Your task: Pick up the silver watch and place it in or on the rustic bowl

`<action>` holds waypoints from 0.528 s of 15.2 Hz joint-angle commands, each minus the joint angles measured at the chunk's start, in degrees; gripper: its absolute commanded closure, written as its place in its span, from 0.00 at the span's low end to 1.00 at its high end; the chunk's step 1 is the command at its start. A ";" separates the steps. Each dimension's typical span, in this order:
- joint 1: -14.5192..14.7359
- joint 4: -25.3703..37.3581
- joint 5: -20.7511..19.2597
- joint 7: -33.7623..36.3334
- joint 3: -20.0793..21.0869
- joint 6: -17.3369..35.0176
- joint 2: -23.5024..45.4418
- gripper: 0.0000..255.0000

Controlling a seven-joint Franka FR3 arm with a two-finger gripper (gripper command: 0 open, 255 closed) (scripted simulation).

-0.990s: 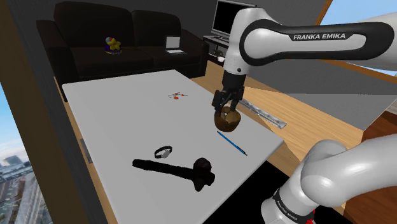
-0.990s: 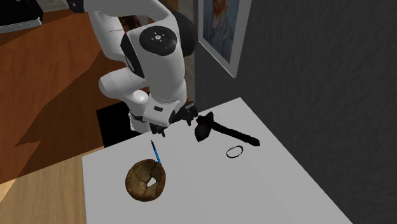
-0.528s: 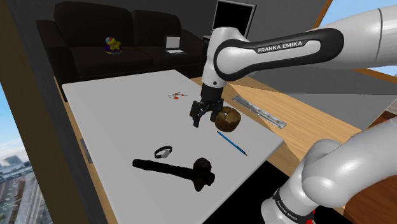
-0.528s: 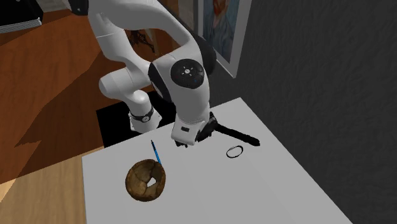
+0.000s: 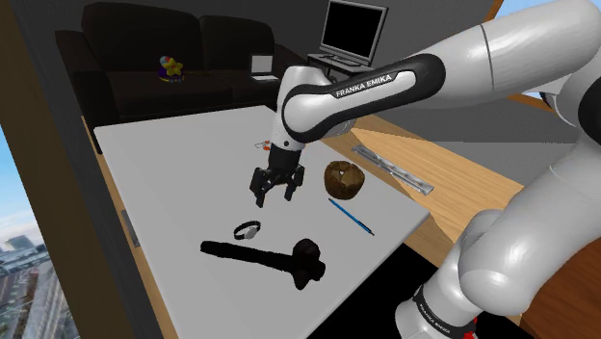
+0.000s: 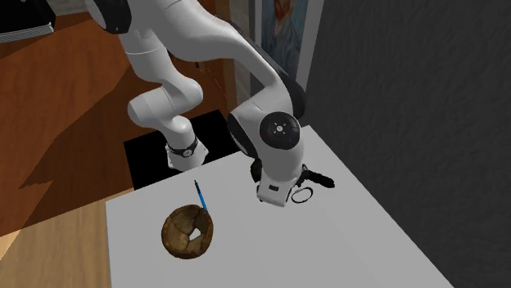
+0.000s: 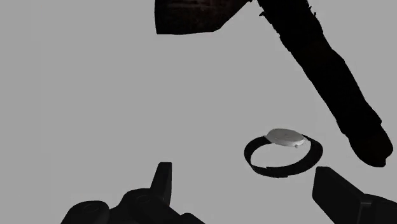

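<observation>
While our gripper (image 5: 274, 198) hangs jaws apart over the watch (image 5: 248, 230) at the shoulder view's lower centre, we fear an off-centre descent knocking it toward the black tool (image 5: 265, 258) nearby.

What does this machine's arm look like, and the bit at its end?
A glossy white arm of rounded tube-like segments with dark joints, lettered FRANKA EMIKA in white on a dark band. It ends in an all-black two-finger hand.

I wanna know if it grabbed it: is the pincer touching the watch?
Apart. The shoulder view shows bare table between the open pincer and the watch.
</observation>
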 commanded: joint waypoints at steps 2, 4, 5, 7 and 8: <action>0.75 3.09 1.26 0.85 0.87 3.06 5.55 0.00; 0.96 2.40 1.42 0.79 1.09 4.61 6.36 0.00; 1.06 2.07 1.50 0.77 1.20 5.38 6.79 0.00; 1.27 1.46 1.66 0.71 1.41 6.93 7.68 0.00; 1.37 1.17 1.73 0.68 1.51 7.71 8.15 0.00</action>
